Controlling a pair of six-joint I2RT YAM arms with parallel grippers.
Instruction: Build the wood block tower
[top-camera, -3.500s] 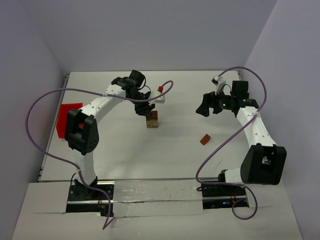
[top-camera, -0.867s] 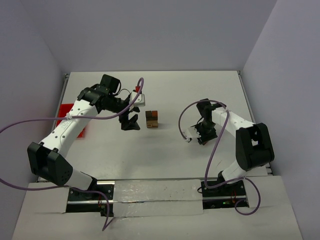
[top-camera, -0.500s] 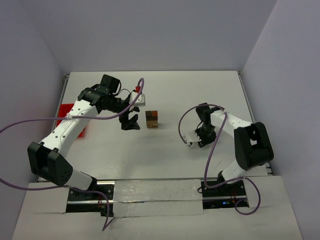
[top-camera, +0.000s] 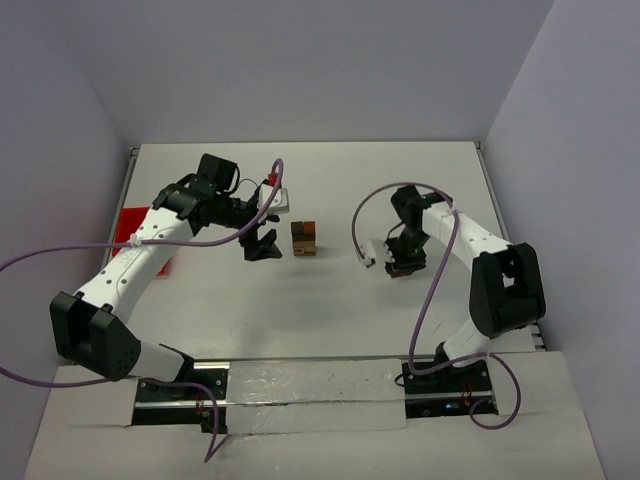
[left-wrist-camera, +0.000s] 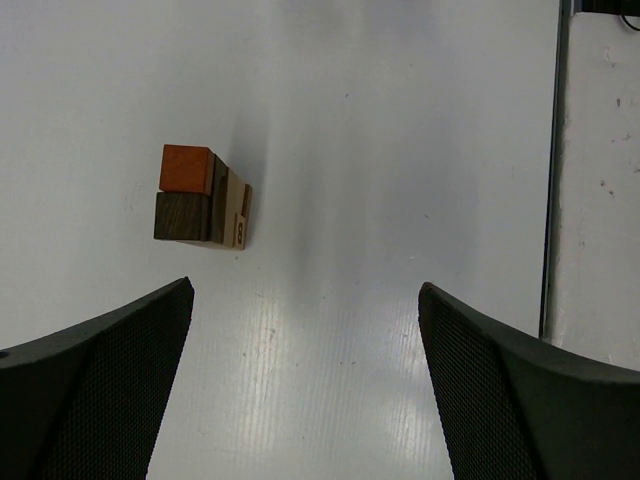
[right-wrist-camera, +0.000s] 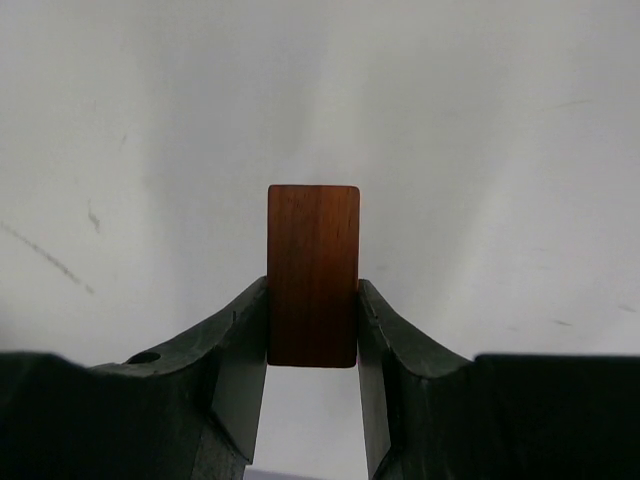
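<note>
Right of the wood block tower (top-camera: 304, 238), a reddish-brown block (right-wrist-camera: 313, 262) is pinched by the right gripper (right-wrist-camera: 312, 295). Level carriage is advised.

White table (top-camera: 330, 310), two things lying on it.
Small wood block tower (top-camera: 304, 238) near the middle: reddish and dark brown blocks side by side on top, light tan underneath. Red bin (top-camera: 128, 222) at the left edge, partly hidden, well apart from the tower.
</note>
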